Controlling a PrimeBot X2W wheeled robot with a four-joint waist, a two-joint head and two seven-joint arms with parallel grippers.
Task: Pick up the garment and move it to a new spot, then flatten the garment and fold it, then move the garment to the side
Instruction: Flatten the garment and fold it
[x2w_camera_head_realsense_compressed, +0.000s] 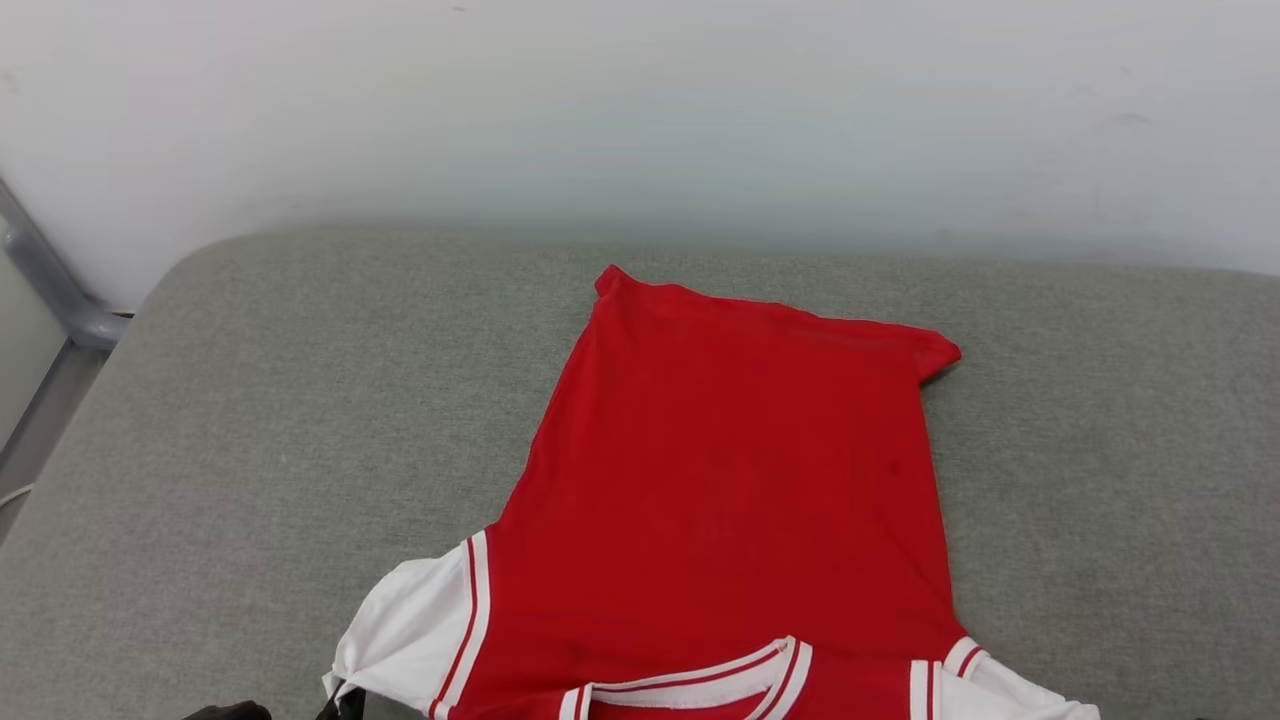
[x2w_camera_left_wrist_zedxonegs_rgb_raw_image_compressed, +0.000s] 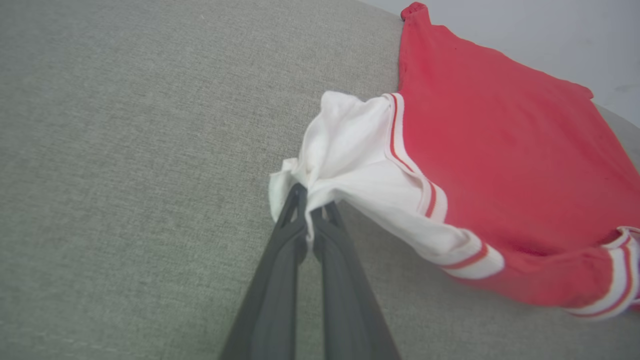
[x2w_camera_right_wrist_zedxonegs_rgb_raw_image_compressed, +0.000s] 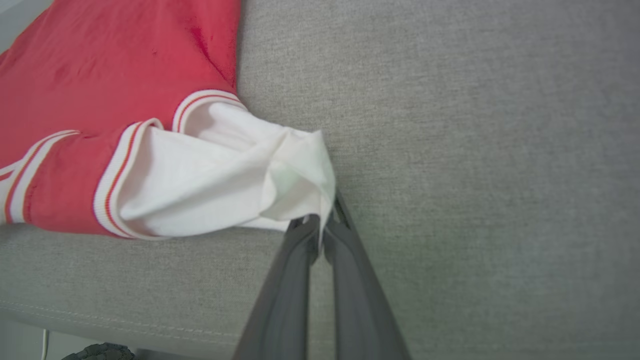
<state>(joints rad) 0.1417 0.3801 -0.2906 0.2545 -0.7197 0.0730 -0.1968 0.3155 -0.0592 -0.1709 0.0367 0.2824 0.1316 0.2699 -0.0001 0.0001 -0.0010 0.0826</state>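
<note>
The garment (x2w_camera_head_realsense_compressed: 730, 480), a red shirt with white sleeves edged in red stripes, lies spread on a grey cushioned surface (x2w_camera_head_realsense_compressed: 250, 420), collar toward me and hem toward the wall. My left gripper (x2w_camera_left_wrist_zedxonegs_rgb_raw_image_compressed: 312, 202) is shut on the tip of one white sleeve (x2w_camera_left_wrist_zedxonegs_rgb_raw_image_compressed: 350, 150), which is bunched and pulled out sideways. On the other side my right gripper (x2w_camera_right_wrist_zedxonegs_rgb_raw_image_compressed: 320, 222) is shut on the tip of the other white sleeve (x2w_camera_right_wrist_zedxonegs_rgb_raw_image_compressed: 200, 180). In the head view the left sleeve (x2w_camera_head_realsense_compressed: 415, 625) reaches the bottom edge, where the dark fingers (x2w_camera_head_realsense_compressed: 345, 705) of the left gripper just show.
A pale wall (x2w_camera_head_realsense_compressed: 640, 100) rises behind the surface. A grey metal tube (x2w_camera_head_realsense_compressed: 50, 285) runs down at the far left beyond the cushion's rounded corner. The cushion's stitched front edge (x2w_camera_right_wrist_zedxonegs_rgb_raw_image_compressed: 125, 320) lies near my right gripper.
</note>
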